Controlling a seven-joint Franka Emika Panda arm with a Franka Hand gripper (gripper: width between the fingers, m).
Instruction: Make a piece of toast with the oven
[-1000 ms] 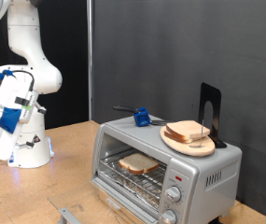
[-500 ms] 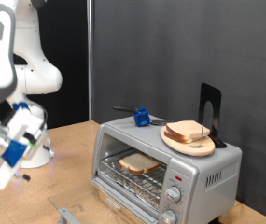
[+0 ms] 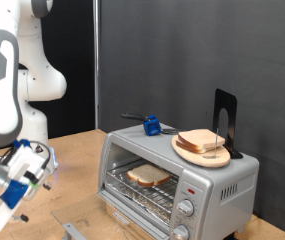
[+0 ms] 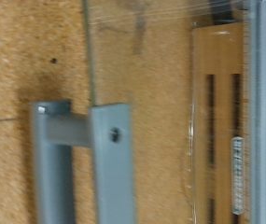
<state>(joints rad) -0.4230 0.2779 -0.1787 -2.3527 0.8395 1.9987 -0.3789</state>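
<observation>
The silver toaster oven [image 3: 217, 180] stands on the cork table at the exterior view's right, its glass door folded down. One slice of toast [image 3: 148, 176] lies on the wire rack inside. Similar slices [image 3: 203, 141] sit on a round wooden plate on the oven's top. My gripper [image 3: 34, 180] hangs low at the exterior view's left, blurred, apart from the oven, with nothing visible in it. The wrist view shows no fingers, only the door's grey handle [image 4: 77, 159] and the glass pane [image 4: 142, 84] over the cork.
A blue-handled tool [image 3: 150, 125] and a black bookend [image 3: 225, 120] stand on the oven's top. The door handle's end [image 3: 72, 231] juts out at the exterior view's bottom. The robot's white base [image 3: 32, 125] is at the left, with a dark curtain behind.
The arm has swung down from the exterior view's upper left to low over the table, nearer the open door. The oven and slices have not moved.
</observation>
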